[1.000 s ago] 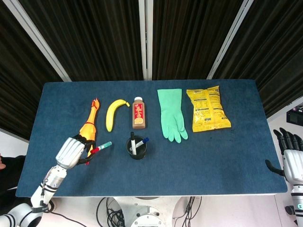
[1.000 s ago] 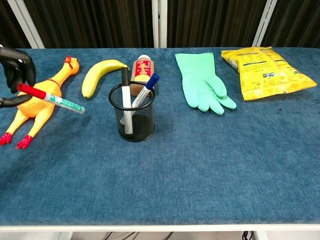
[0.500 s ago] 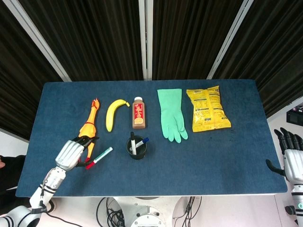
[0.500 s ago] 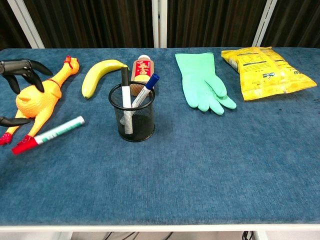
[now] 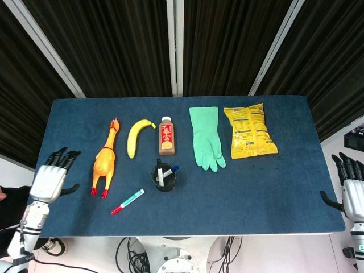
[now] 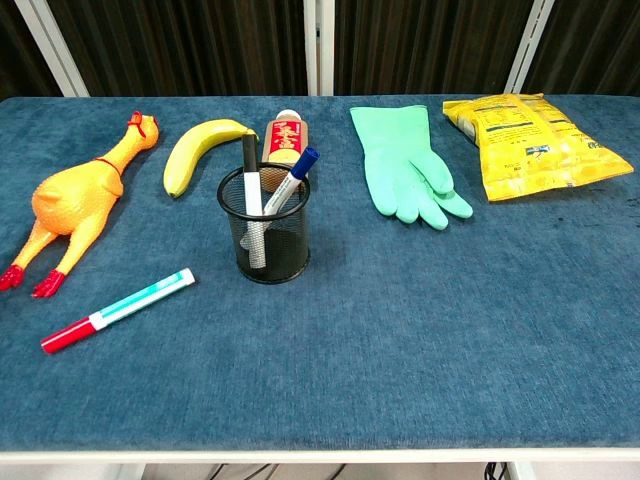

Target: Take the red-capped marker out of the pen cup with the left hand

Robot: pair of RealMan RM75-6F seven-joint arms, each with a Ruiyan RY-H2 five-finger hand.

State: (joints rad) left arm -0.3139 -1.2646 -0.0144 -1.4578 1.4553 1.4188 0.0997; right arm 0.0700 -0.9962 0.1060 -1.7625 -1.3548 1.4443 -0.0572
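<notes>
red-capped marker [image 6: 118,310] flat on table — beside black mesh pen cup [image 6: 264,237]

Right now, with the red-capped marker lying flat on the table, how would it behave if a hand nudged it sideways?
The red-capped marker is a slim round barrel, so it would probably roll. The blue cloth-like tabletop may slow it. It looks rigid and light, so it should not bend.

Robot lab, blue-felt table [image 5: 273,182], black curtains [image 5: 119,45] behind
</notes>
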